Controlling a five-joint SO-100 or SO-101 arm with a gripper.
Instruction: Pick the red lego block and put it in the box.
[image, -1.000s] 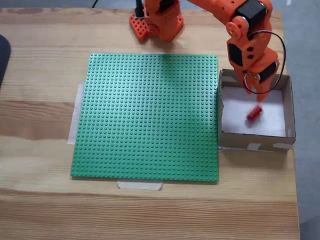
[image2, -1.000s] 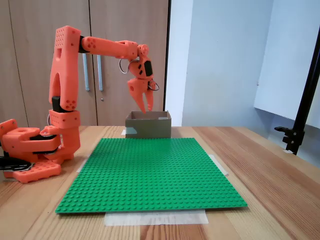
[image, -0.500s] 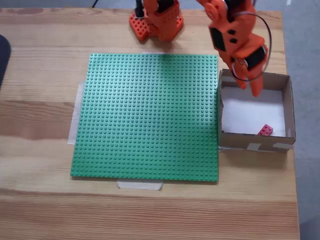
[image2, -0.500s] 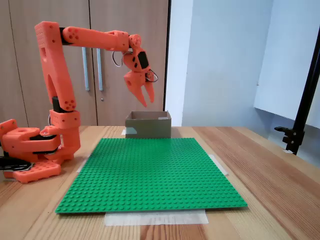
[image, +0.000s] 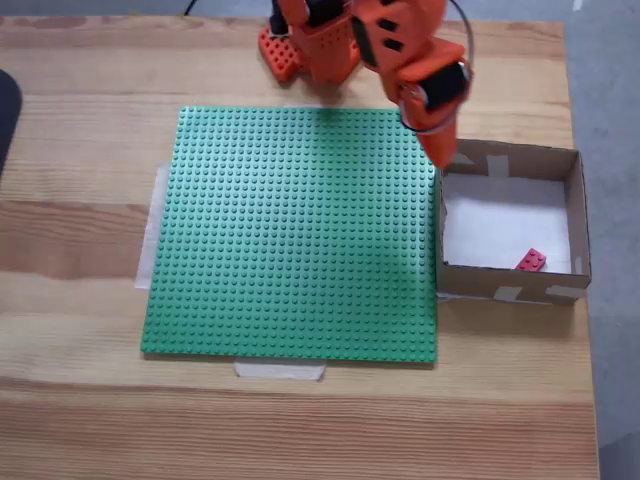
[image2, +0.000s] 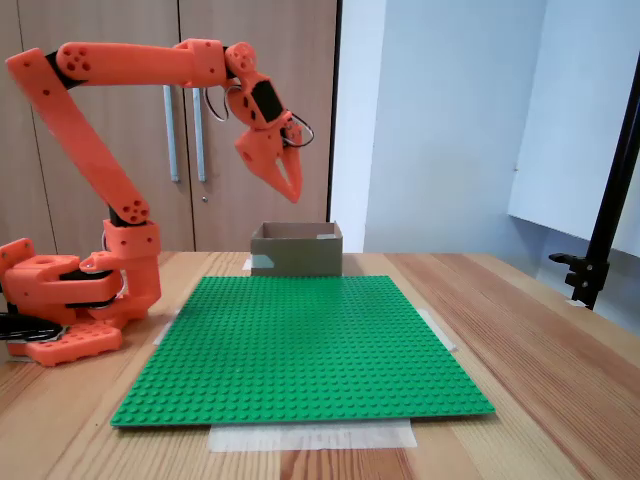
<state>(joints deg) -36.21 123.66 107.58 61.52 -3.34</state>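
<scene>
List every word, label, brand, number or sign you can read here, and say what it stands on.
None: no readable text in both fixed views. The box, its tape pieces, the green baseplate, the red lego block and the orange arm bear no lettering that shows.

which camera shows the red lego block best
The fixed view looking down from above: the red lego block lies in plain sight on the white floor of the box, near its front wall. In the fixed view from table height, the box's cardboard wall hides it.
</scene>
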